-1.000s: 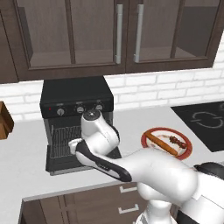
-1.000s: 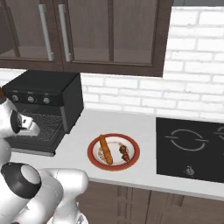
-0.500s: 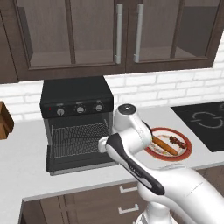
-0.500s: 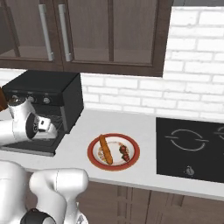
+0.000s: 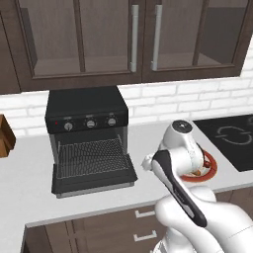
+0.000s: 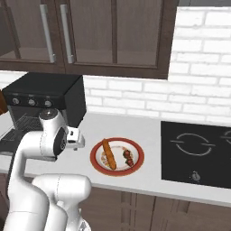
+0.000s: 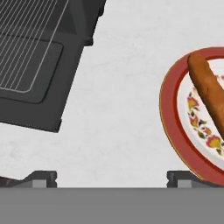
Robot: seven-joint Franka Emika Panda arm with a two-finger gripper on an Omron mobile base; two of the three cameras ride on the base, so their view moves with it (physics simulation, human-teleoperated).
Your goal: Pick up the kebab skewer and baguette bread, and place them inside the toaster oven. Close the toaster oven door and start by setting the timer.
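Gripper (image 7: 111, 177) is hanging spread and empty over the counter (image 7: 122, 109) between the open oven (image 5: 89, 143) and plate (image 6: 95, 158); you're reaching for the baguette (image 6: 108, 154) beside the skewer (image 6: 128, 157)—center over it next.

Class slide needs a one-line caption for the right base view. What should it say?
Robot arm beside the open toaster oven, with baguette bread and kebab skewer waiting on a red-rimmed plate.

- plate (image 5: 211, 163) mostly hidden behind arm in left base view
- baguette (image 7: 211, 92) and plate cut off by hand view's right edge
- door (image 7: 35, 78) cut off at left in hand view
- oven (image 6: 43, 97) partly behind arm in right base view
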